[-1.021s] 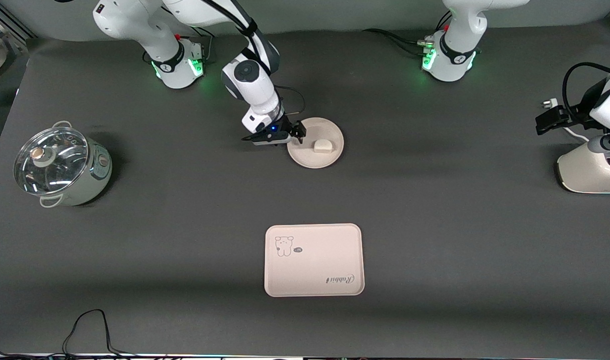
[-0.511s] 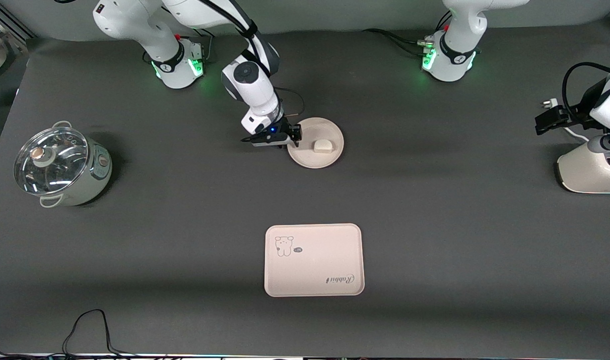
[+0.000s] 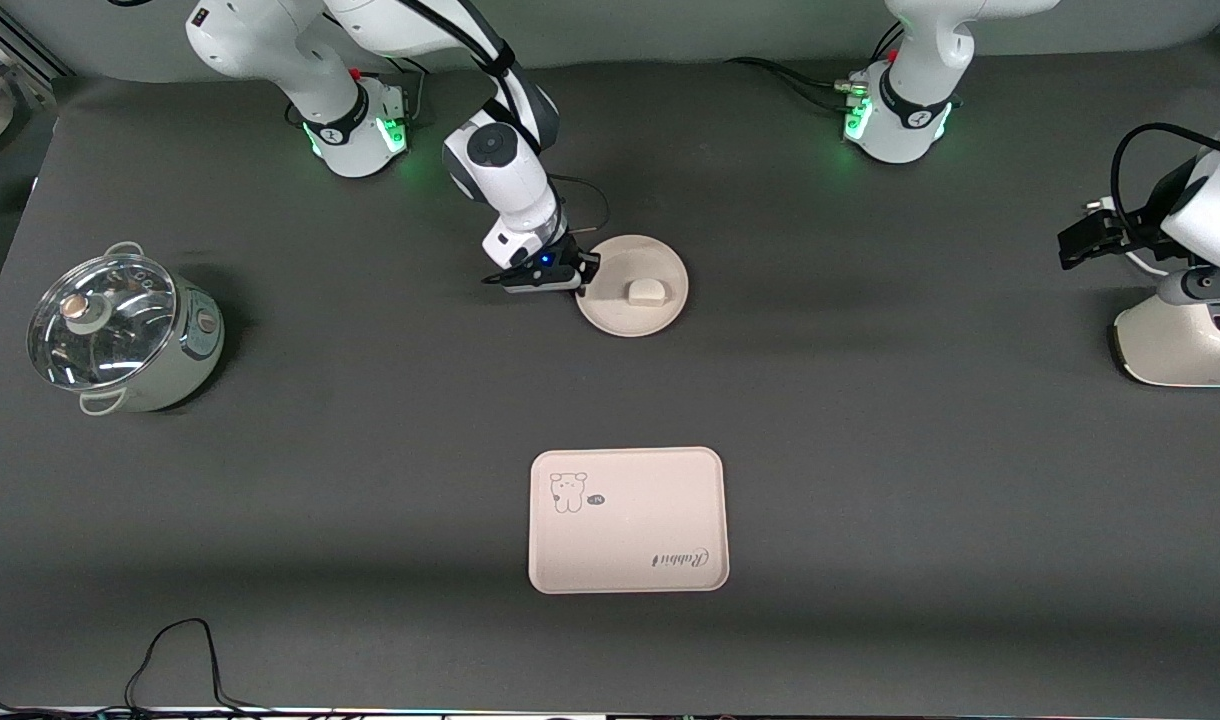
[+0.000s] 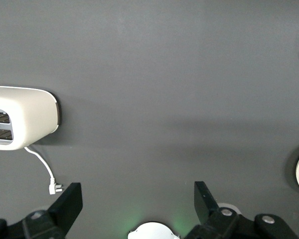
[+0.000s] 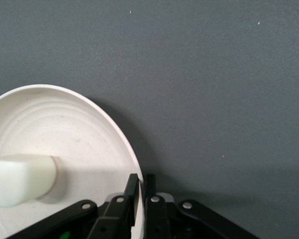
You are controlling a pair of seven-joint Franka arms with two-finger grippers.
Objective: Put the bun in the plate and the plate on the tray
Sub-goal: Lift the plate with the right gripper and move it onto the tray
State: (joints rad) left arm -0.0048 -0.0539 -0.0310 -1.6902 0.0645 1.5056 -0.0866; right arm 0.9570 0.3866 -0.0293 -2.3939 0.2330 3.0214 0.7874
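Note:
The round cream plate (image 3: 631,316) rests on the dark mat near the robots' bases, and the white bun (image 3: 647,291) lies in it. My right gripper (image 3: 587,272) is down at the plate's edge on the right arm's side, shut on the rim. In the right wrist view the rim of the plate (image 5: 65,134) runs between the two closed fingers of the right gripper (image 5: 141,181), with the bun (image 5: 20,179) beside them. The tray (image 3: 625,520) with the rabbit drawing lies nearer to the front camera. My left gripper (image 3: 1075,240) hangs open over the left arm's end of the table.
A white toaster (image 3: 1175,340) with its cord stands at the left arm's end of the table; the toaster (image 4: 20,117) also shows in the left wrist view below the open left gripper (image 4: 138,196). A glass-lidded pot (image 3: 120,330) stands at the right arm's end.
The right gripper's fingers have closed on the plate's rim. The left gripper has shifted slightly over the toaster's end.

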